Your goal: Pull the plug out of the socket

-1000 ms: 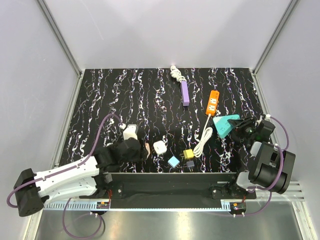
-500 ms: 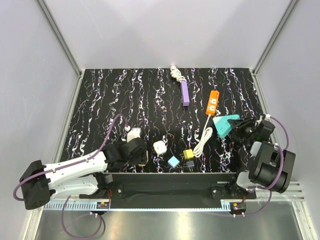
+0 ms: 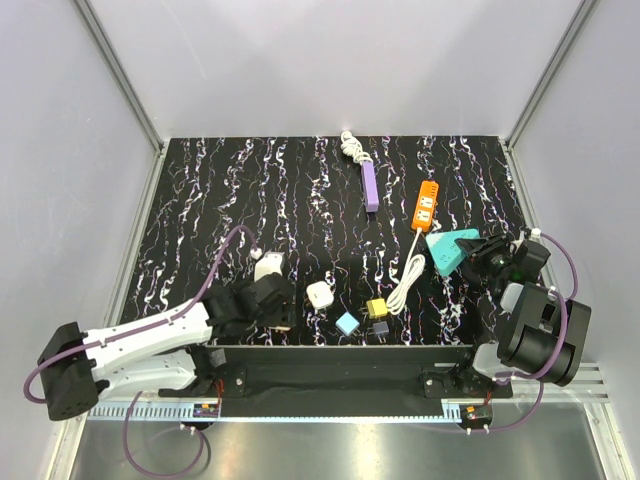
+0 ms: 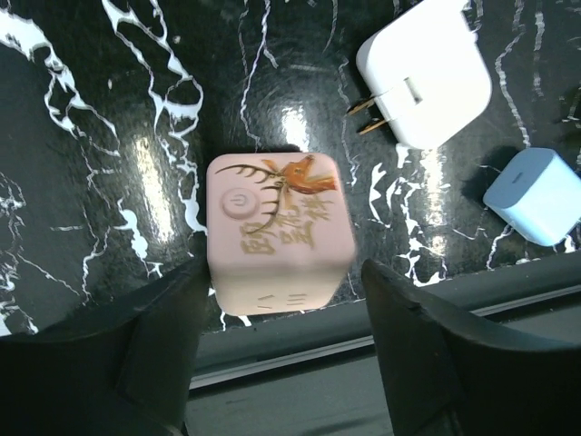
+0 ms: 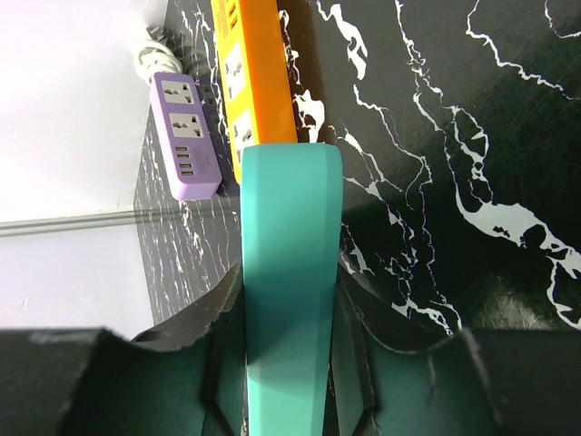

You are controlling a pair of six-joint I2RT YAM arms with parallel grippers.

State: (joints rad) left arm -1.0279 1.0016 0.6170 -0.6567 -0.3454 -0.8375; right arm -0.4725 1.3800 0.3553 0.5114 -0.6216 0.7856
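A pink cube socket with a deer print lies on the black marbled table. A white plug adapter lies apart from it, its bare prongs pointing towards the cube; it also shows in the top view. My left gripper is open with its jaws either side of the cube's near end, the left jaw close to it. In the top view the left gripper covers most of the cube. My right gripper is shut on a teal block at the right side of the table.
A light blue cube lies right of the pink cube. An orange power strip with a white cable and a purple power strip lie at the back. A yellow cube sits near the front rail.
My left arm has moved only a little, keeping its open gripper over the pink cube. The right arm and the teal block have not moved.
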